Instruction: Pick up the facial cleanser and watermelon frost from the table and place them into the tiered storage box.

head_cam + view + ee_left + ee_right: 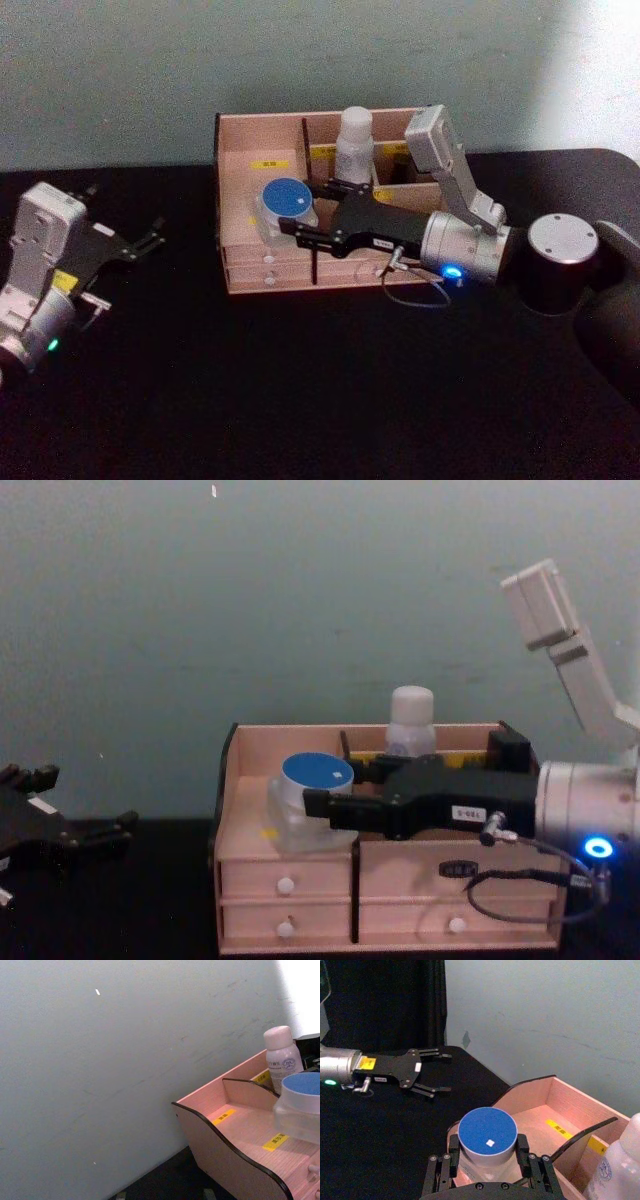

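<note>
We've got the blue-lidded jar [283,205] sitting in the front left compartment of the tiered storage box [245,150], with the right claw [298,212] pinching it from both sides. In the right wrist view the fingers [451,1152] press on the white side of the blue-topped lid, and the jar's base is hidden behind the claw, so we can't tell if it's resting on the wood or hanging just above it. We can't read any label on it either, so which of the two products this is stays unclear to us.

Behind it, in a back compartment, a white bottle [354,140] stands upright; its print is too small to make out. The right arm covers most of the box's right half, and only some of the white-knobbed drawers peek out below it.

The box stands on the black worktop [300,390] against a grey-green wall. Well off to the left, the left claw [150,240] hovers over the worktop with its fingers spread and nothing between them.
</note>
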You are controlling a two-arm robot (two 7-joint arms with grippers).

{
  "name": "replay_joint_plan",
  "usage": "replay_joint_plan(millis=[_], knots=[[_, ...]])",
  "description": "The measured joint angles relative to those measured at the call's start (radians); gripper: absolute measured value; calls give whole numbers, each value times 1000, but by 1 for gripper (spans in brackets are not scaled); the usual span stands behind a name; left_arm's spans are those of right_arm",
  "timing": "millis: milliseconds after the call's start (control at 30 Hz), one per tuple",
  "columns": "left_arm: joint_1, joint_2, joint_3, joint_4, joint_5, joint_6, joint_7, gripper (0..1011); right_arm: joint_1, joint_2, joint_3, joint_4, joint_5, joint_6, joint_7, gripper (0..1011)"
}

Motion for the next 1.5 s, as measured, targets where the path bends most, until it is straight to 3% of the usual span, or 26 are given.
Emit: replay_joint_plan(millis=[767,1500], knots=[[0,0,0,0,0,0,0,1001,85,-92,19,172,-9,-6,5,685],[0,0,0,0,0,0,0,1001,96,-108,29,205,-9,4,12,685]])
